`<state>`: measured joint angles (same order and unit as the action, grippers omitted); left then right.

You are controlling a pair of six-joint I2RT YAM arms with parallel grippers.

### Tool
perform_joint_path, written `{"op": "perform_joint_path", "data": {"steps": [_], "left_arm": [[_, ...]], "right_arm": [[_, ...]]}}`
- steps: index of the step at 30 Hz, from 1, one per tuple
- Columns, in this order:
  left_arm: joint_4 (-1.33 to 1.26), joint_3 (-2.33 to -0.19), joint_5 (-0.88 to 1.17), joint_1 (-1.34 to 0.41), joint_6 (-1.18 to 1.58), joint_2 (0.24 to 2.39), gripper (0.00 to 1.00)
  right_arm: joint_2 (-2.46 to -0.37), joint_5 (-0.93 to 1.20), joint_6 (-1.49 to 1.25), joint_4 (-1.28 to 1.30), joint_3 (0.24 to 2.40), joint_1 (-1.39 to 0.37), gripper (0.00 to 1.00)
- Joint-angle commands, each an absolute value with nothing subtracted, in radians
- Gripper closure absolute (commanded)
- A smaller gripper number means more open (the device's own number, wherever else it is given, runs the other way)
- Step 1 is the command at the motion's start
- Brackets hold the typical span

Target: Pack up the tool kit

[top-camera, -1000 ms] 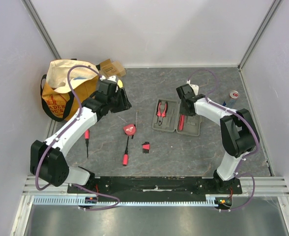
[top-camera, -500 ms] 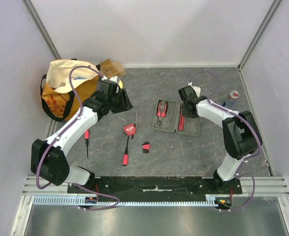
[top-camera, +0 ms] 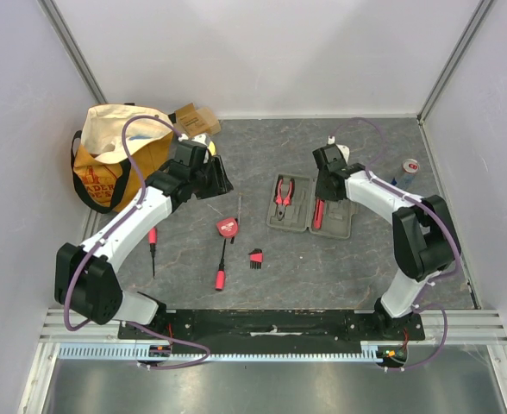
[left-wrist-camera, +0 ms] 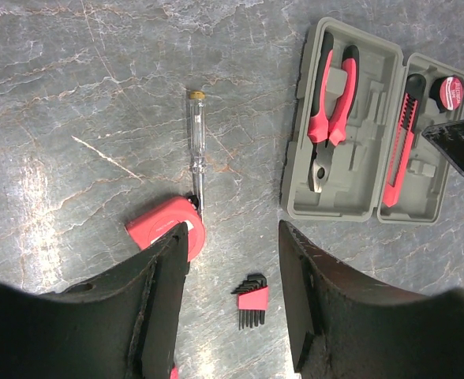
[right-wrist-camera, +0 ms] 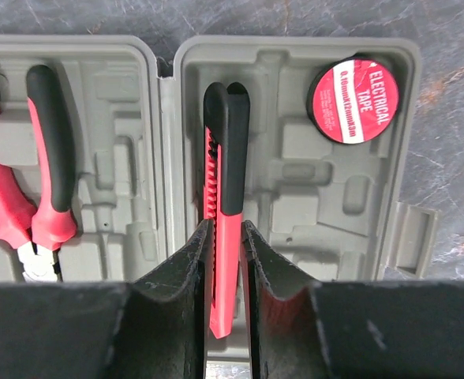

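The grey-green tool case (top-camera: 338,226) lies open at table centre. Red-and-black pliers (top-camera: 284,191) sit in its left half, and a red utility knife (top-camera: 318,213) and a roll of electrical tape (right-wrist-camera: 353,100) in its right half. My right gripper (right-wrist-camera: 226,229) is low over the case, its fingers slightly open above the knife (right-wrist-camera: 226,158), which lies in its slot. My left gripper (left-wrist-camera: 233,235) is open and empty, high above the table. A hex key set (left-wrist-camera: 252,298), a red tape measure (left-wrist-camera: 159,229) and a clear test-pen screwdriver (left-wrist-camera: 196,150) lie loose below it.
A red-handled screwdriver (top-camera: 221,274) lies near the front. Another screwdriver (top-camera: 153,241) lies partly under the left arm. An orange-and-cream tote bag (top-camera: 107,164) and a cardboard box (top-camera: 195,116) stand at the back left. A small container sits at the far right.
My right gripper has shifted slightly back and forth over the case's right half. The knife stays in its slot. The left arm has barely moved.
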<state>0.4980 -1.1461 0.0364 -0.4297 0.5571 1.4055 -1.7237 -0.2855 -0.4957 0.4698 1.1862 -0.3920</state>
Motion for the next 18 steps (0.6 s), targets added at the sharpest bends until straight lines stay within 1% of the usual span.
{"op": "perform_joint_path", "data": {"steps": [1,5,11,18], "left_arm": [[0.466,-1.173,0.049,-0.434,0.545,1.414,0.45],[0.466,-1.172,0.049,-0.434,0.545,1.416,0.45],[0.468,-1.170,0.052,-0.434,0.545,1.420,0.45],[0.468,-1.169,0.058,-0.433,0.546,1.427,0.45]], "right_arm": [[-1.767,-0.249,-0.483,0.454,1.215,-0.387,0.74],[-1.795,-0.249,-0.485,0.448,1.204,-0.388,0.79],[-1.816,-0.261,-0.488,0.443,1.181,-0.388,0.94],[-1.845,-0.256,-0.492,0.448,1.158,-0.390,0.96]]}}
